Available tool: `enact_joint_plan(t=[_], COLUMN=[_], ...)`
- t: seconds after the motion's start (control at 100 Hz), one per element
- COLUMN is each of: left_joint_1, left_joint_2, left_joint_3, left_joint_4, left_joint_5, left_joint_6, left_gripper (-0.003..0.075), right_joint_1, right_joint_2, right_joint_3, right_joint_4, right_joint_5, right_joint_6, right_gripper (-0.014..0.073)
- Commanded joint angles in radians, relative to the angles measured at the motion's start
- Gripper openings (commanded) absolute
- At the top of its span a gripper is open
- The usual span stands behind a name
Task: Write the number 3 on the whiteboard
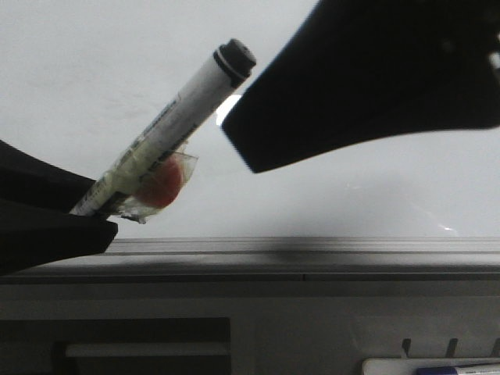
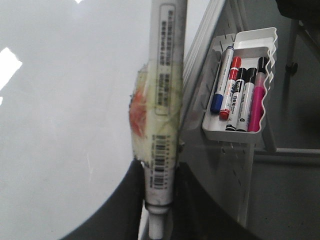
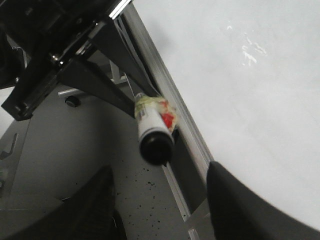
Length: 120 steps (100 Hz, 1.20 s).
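The whiteboard (image 1: 351,195) is glossy pale grey-white with a grey metal rail (image 1: 312,258) along its edge. No number 3 shows on it. My left gripper (image 2: 159,185) is shut on a white marker (image 2: 167,75) with yellowish tape and a red patch around its barrel. In the front view the marker (image 1: 183,105) slants up to the right from the left gripper (image 1: 78,215), black cap end uppermost. My right gripper (image 3: 161,170) is open, its fingers (image 3: 235,200) on either side of the marker's black cap (image 3: 156,145) without touching it. One right finger (image 1: 351,78) hangs just right of the cap.
A white tray (image 2: 240,80) with several coloured markers hangs beside the board's rail. Its edge also shows low in the front view (image 1: 430,366). The left arm's dark body (image 3: 50,50) fills one corner of the right wrist view. A speckled grey floor (image 3: 165,200) lies below.
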State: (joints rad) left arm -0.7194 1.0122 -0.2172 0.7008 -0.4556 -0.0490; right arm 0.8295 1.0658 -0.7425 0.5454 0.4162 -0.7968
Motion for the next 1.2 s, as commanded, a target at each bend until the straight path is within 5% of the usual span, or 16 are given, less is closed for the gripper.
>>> enact_joint_plan(t=[0.0, 0.45, 0.52, 0.67, 0.83, 0.92, 1.07, 1.19], left_joint_1=[-0.003, -0.003, -0.003, -0.003, -0.003, -0.003, -0.003, -0.003], left_joint_2=[-0.005, -0.005, -0.005, -0.005, -0.005, -0.005, -0.026, -0.077], left_joint_3=[-0.024, -0.024, -0.024, -0.024, -0.024, -0.024, -0.024, -0.03], left_joint_4=[-0.018, 0.012, 0.017, 0.017, 0.017, 0.008, -0.114, -0.185], left_joint_5=[-0.069, -0.066, -0.066, -0.067, -0.075, -0.103, -0.116, -0.11], left_joint_6=[-0.004, -0.002, -0.002, -0.002, -0.002, -0.002, -0.002, -0.002], left_gripper=[-0.002, -0.002, -0.002, -0.002, -0.0006, 0.0107, 0.0446, 0.0547], right_joint_1=[0.015, 0.073, 0.073, 0.073, 0.073, 0.073, 0.073, 0.071], right_joint_2=[0.032, 0.115, 0.116, 0.123, 0.133, 0.133, 0.133, 0.129], right_joint_3=[-0.067, -0.131, -0.131, -0.131, -0.131, -0.131, -0.131, -0.133], right_joint_4=[0.023, 0.023, 0.023, 0.023, 0.023, 0.023, 0.025, 0.025], right_joint_5=[-0.058, -0.057, -0.057, -0.043, -0.036, -0.036, -0.042, -0.08], right_joint_6=[-0.012, -0.012, -0.012, -0.01, -0.01, -0.01, -0.003, -0.003], right_gripper=[0.0369, 0.0354, 0.0267, -0.0069, -0.0061, -0.0061, -0.0061, -0.0061])
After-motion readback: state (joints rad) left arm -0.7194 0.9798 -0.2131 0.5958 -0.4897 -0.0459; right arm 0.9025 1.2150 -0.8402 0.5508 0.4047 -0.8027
